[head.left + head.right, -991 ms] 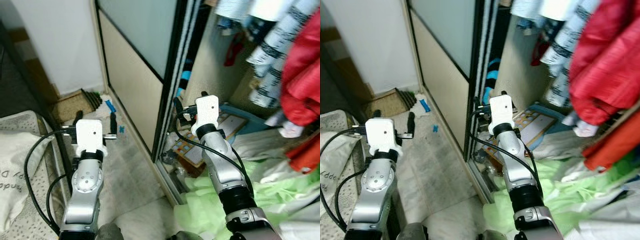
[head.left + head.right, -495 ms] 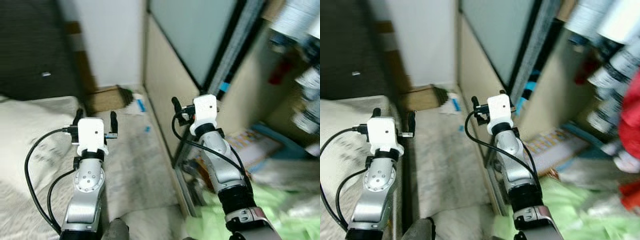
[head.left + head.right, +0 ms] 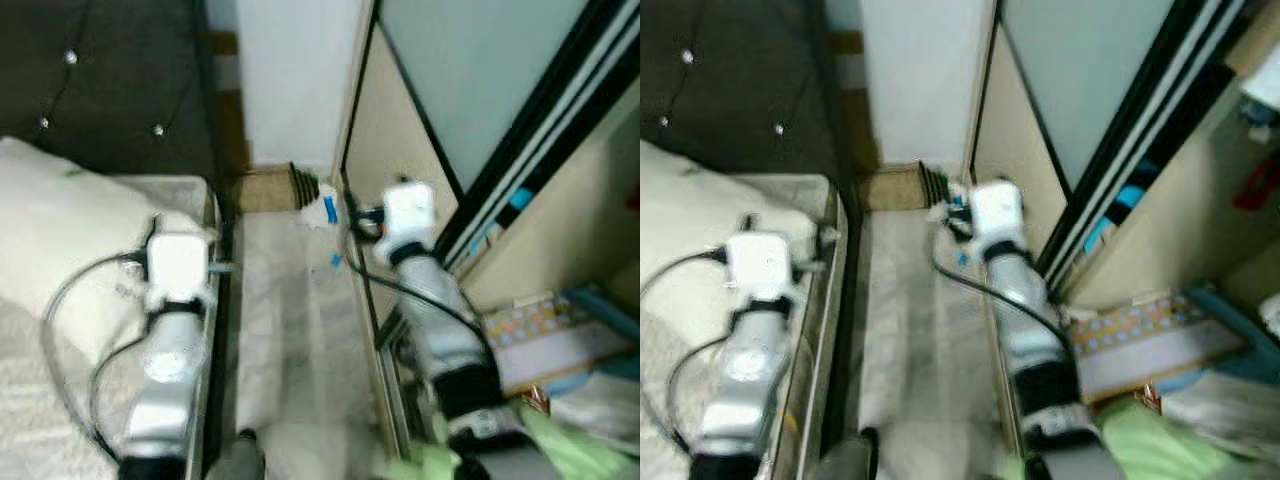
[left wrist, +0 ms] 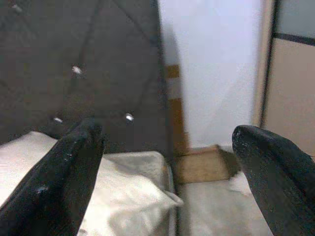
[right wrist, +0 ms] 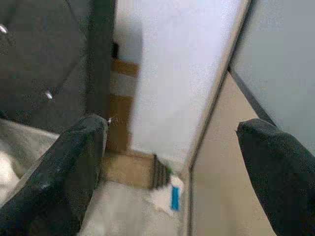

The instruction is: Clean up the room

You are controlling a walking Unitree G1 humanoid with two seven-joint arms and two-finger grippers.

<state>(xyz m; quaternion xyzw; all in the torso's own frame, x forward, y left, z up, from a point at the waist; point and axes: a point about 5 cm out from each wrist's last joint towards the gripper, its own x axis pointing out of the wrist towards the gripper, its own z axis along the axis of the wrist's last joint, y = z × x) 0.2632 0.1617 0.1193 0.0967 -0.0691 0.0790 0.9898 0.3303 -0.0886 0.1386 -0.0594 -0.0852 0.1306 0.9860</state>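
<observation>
Turning away from the open wardrobe has swung your head view round: half a second ago the wardrobe door's (image 3: 470, 110) edge sat mid-frame, and now the bed (image 3: 60, 250) with its dark tufted headboard (image 4: 78, 59) takes up the near side of the wardrobe door, with a strip of pale floor (image 3: 290, 320) between them. That is camera motion, not things moving. Your left gripper (image 4: 162, 167) hangs over the bed's edge, fingers spread wide and holding nothing; your right gripper (image 5: 172, 167) is just beside the wardrobe door, equally wide and empty. The likeliest pickup is the white and blue litter (image 5: 170, 195) on the floor at the foot of the wardrobe door, near the corner, beside a dark ribbed thing (image 3: 303, 184). The head views are blurred, so what the litter is I cannot say for sure, perhaps a wrapper. You now face it, but the clean-up has barely started and a further turn left towards the bed looks next.
</observation>
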